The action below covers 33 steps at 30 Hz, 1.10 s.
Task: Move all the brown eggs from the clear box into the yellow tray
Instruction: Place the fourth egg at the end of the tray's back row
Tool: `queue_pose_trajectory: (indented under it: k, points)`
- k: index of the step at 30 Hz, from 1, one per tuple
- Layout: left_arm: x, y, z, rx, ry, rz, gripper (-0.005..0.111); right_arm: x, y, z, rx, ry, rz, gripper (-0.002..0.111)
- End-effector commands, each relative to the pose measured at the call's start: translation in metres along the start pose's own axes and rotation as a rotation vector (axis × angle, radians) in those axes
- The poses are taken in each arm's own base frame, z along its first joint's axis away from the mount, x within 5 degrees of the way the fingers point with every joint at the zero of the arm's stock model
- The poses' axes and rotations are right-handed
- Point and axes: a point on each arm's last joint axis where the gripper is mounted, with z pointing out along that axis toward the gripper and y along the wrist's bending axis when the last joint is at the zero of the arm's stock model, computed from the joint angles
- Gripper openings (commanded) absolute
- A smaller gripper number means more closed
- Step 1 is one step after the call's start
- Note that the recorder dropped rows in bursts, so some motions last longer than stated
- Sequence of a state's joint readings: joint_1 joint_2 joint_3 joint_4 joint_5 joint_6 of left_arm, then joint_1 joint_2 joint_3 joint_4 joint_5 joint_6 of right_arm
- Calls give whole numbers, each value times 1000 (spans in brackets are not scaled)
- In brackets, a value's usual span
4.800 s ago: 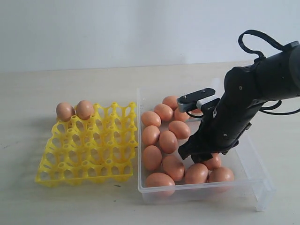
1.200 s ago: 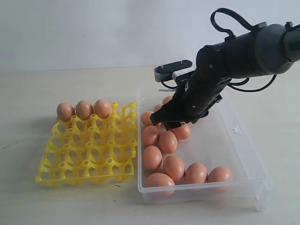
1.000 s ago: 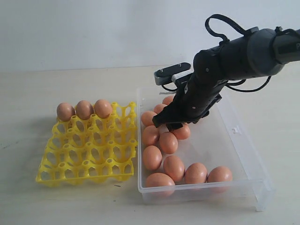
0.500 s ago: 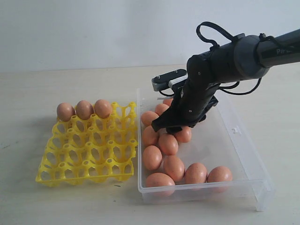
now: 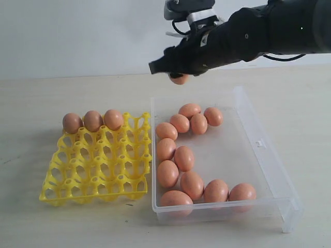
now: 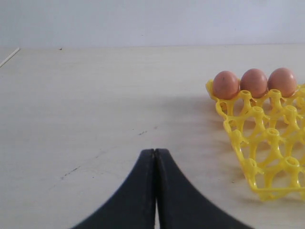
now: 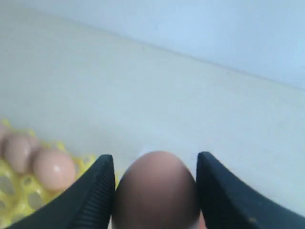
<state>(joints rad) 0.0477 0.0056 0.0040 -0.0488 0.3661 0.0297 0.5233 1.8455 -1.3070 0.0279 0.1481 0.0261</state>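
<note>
Now your right gripper (image 7: 155,160) pinches egg (image 5: 179,79) between fingers, long axis along them; left gripper (image 6: 155,151) closed, empty.

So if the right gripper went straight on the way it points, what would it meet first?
Nothing close. The right gripper, shut on a brown egg, points through open air, probably toward bare table beyond the yellow tray. Depth is unclear, so it might meet the tray's far corner instead.

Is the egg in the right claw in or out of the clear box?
Out. The right claw grips the egg, raised well above the clear box walls.
</note>
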Motion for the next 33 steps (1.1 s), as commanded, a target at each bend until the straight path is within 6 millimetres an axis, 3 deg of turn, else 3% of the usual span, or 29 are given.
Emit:
queue_pose_trajectory:
  k: [1, 10, 18, 33]
  points:
    - [-3, -1, -1, 10, -22, -3, 0, -5, 14, 10, -45, -164, 74, 0]
    - [-3, -1, -1, 10, -22, -3, 0, 28, 36, 58, -232, -208, 171, 0]
    - [-3, -1, -1, 10, -22, -3, 0, 62, 40, 91, -285, -169, 159, 0]
    - [-3, -1, -1, 10, -22, -3, 0, 66, 40, 124, -267, -160, 142, 0]
